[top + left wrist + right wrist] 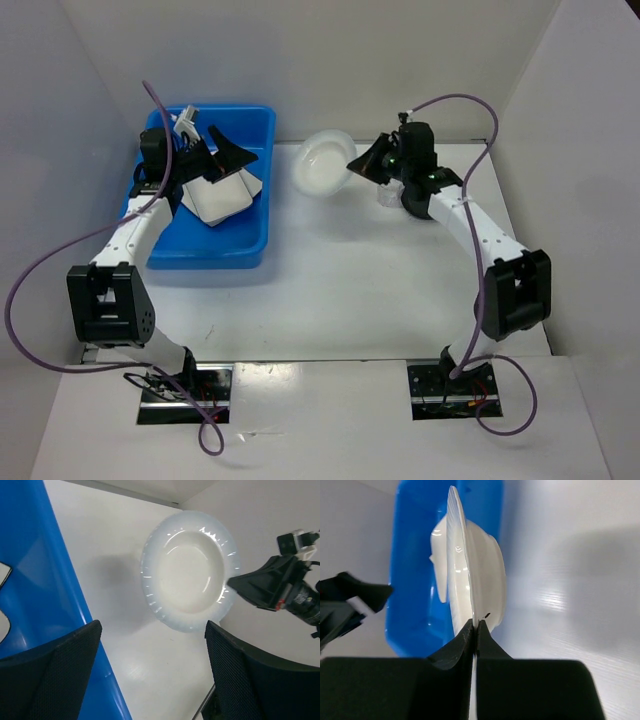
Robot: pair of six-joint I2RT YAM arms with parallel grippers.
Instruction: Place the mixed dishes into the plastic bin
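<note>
Top external view: the blue plastic bin (165, 250) is seen at nine o'clock, with white plates (215, 200) laid inside.
Left gripper (228, 152): jaws are spread wide over the bin, nothing gripped.
Round white dish (322, 162): held just right of the bin, tipped on edge, hollow turned toward nine o'clock; being round, no long axis.
Right gripper (474, 622): clamped on the dish's rim, judged ready for carrying binward.

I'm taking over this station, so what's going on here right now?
Two robot arms are loading dishes into a blue bin. The right gripper is shut on the rim of a round white dish, holding it on edge above the table, just right of the bin. The left gripper hangs open over the bin, holding nothing. Flat white plates already lie inside.
</note>
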